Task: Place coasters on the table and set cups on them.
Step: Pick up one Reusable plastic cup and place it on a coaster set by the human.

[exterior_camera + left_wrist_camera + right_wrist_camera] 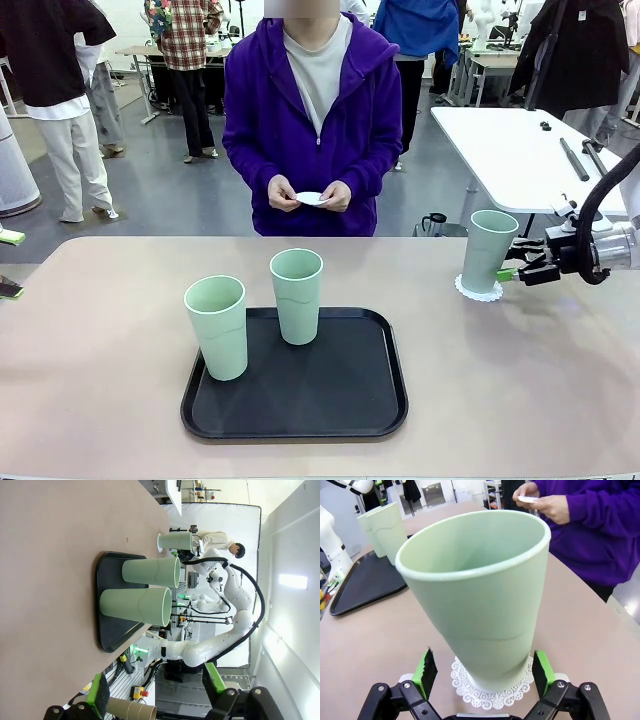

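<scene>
r end effector is wide open, low over the right side of the surface. its green pads sit either side of the base of one mint cup. in the r wrist view a gap shows betw the left pad and the cup wall, so no clamp. that cup stands upright on a lacy white coaster, w/ the scalloped rim showing round its foot.

l end effector is also wide, nothing betw its fingers, and looks along the surface toward the black tray. the tray lies mid-surface w/ a front cup and a back cup, both upright, near each other but apart. bare surface lies betw the tray and the cup on the coaster.

a person in a purple hoodie stands at the far side. both hands pinch a second coaster at waist height. a white table w/ black rods is behind on the right.
</scene>
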Controlling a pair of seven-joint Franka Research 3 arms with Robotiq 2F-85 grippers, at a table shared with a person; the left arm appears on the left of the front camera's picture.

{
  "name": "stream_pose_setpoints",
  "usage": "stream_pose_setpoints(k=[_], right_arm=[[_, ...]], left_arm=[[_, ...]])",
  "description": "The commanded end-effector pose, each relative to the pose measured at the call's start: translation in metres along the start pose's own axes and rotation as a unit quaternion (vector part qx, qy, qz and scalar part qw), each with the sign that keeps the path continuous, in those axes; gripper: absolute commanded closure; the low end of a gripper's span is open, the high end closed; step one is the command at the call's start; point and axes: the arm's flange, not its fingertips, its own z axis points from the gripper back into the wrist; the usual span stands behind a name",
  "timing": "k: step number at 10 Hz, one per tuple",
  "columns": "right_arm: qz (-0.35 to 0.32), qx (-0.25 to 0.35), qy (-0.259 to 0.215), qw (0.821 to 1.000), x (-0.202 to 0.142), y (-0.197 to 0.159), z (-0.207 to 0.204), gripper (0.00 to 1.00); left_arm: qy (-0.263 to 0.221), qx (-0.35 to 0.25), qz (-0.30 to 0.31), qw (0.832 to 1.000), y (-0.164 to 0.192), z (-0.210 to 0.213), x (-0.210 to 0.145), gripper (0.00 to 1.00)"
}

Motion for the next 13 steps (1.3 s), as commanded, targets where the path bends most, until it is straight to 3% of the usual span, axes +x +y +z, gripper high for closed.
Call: stream_pose_setpoints(k=[1,3,5,8,9,10,12,13], right_arm=[[-0.015,-0.002,0.018,1.000,-0.001,0.013,0.009,0.00],[-0.025,-0.017,0.041,0.999,-0.002,0.026,0.023,0.00],[-0.091,-0.054,0.110,0.988,0.019,0.057,0.044,0.00],[-0.238,-0.152,0.204,0.937,0.097,0.112,0.077,0.00],[-0.276,-0.156,0.211,0.925,0.125,0.126,0.081,0.00],[-0.287,-0.165,0.213,0.919,0.148,0.140,0.081,0.00],[-0.335,-0.202,0.284,0.875,0.195,0.160,0.078,0.00],[-0.338,-0.221,0.303,0.863,0.214,0.171,0.074,0.00]], left_arm=[[-0.001,-0.006,-0.003,1.000,-0.001,0.002,-0.001,0.00],[-0.001,-0.006,-0.003,1.000,-0.001,0.002,-0.001,0.00],[-0.001,-0.006,-0.003,1.000,-0.001,0.002,-0.001,0.00],[-0.001,-0.006,-0.003,1.000,-0.001,0.002,-0.001,0.00],[-0.001,-0.006,-0.003,1.000,-0.001,0.002,-0.001,0.00],[-0.001,-0.006,-0.003,1.000,-0.001,0.002,-0.001,0.00],[-0.001,-0.006,-0.003,1.000,-0.001,0.002,-0.001,0.00],[-0.001,-0.006,-0.003,1.000,-0.001,0.002,-0.001,0.00]])
